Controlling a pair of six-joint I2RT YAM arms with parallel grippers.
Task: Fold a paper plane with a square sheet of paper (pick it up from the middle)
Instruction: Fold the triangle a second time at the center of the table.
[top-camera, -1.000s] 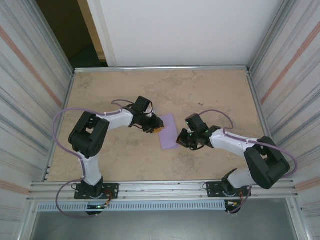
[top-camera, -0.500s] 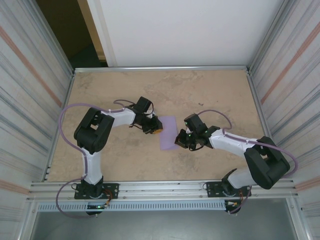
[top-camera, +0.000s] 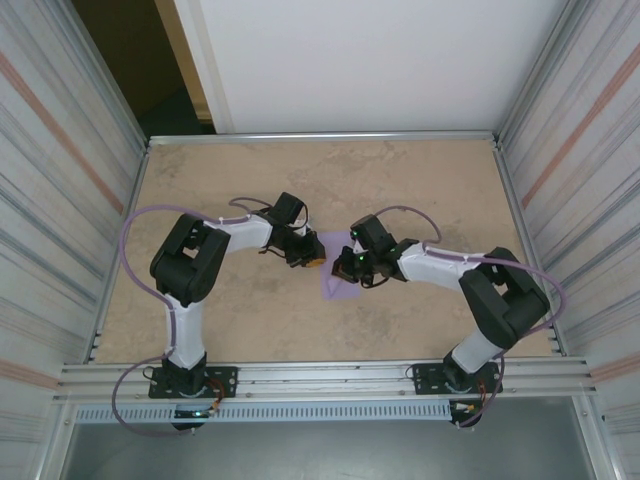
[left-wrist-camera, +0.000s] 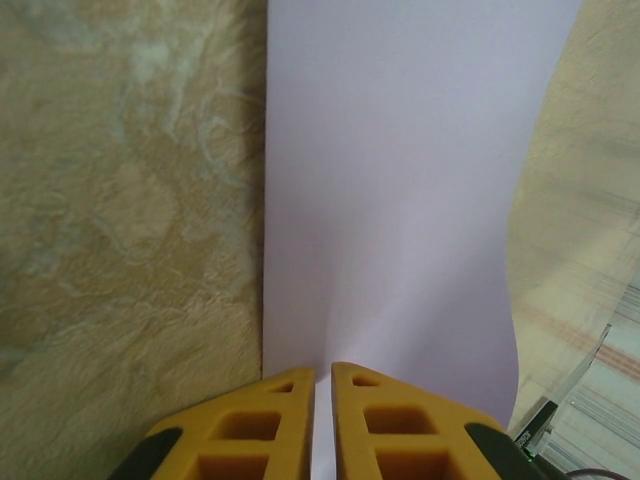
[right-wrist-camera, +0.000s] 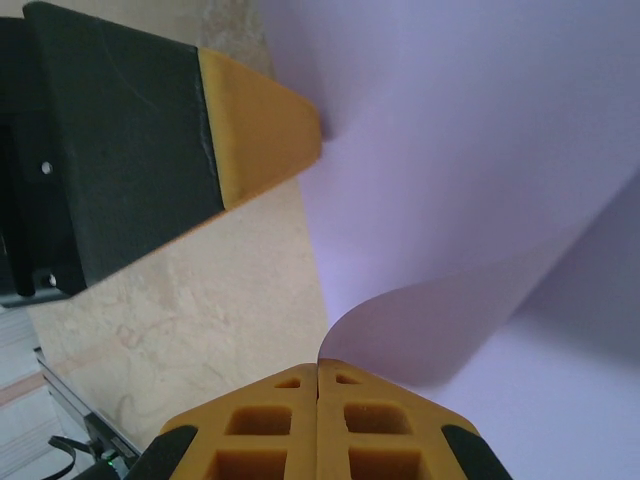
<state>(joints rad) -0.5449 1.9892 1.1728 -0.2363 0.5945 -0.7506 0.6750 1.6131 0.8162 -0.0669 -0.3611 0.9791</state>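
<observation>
Right jaws: closed flush, clamped on a raised, curled edge of the square sheet of paper (right-wrist-camera: 480, 120). The lifted flap arches over the flat part ahead of them. Left jaws: ahead and left of the right pair, pressed nearly together on the sheet's opposite edge, with one yellow fingertip (right-wrist-camera: 262, 130) touching the paper. The sheet spans both pairs on the tan counter (top-camera: 420, 180). From above, the right wrist covers part of it. Beyond both: white wall (top-camera: 380, 60).

on the table (top-camera: 430, 190), the square sheet of paper (top-camera: 336, 288) has the left gripper (top-camera: 316, 261) at its 9 o'clock edge and the right gripper (top-camera: 344, 268) at 3 o'clock, apparently pinching it.
</observation>
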